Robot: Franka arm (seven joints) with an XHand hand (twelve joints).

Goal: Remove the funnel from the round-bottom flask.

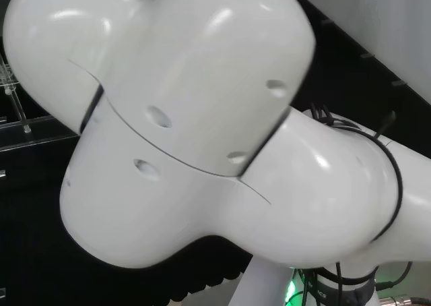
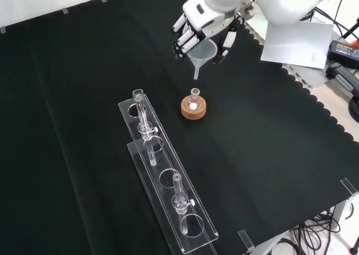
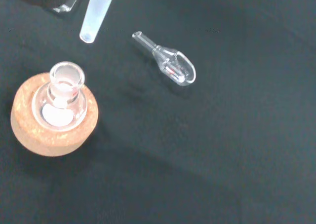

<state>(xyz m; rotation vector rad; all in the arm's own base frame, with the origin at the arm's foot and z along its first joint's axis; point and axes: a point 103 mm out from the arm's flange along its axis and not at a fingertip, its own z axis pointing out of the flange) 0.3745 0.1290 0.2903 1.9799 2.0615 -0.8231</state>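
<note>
hand [image 2: 205, 20] up top in front view, fingers [image 2: 180, 40] grasping funnel [image 2: 202, 54] | funnel lifted clear above flask [image 2: 194, 100] | flask upright in cork ring [image 2: 193, 108] on counter [image 2: 78, 98]

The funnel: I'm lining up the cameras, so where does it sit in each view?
Head view: the arm's white links stand in front; I cannot place the funnel there.
Front view: the funnel is held in the hand, above the flask.
Wrist view: its stem hangs beside the flask's mouth.
Shared landmark: the cork ring.
</note>
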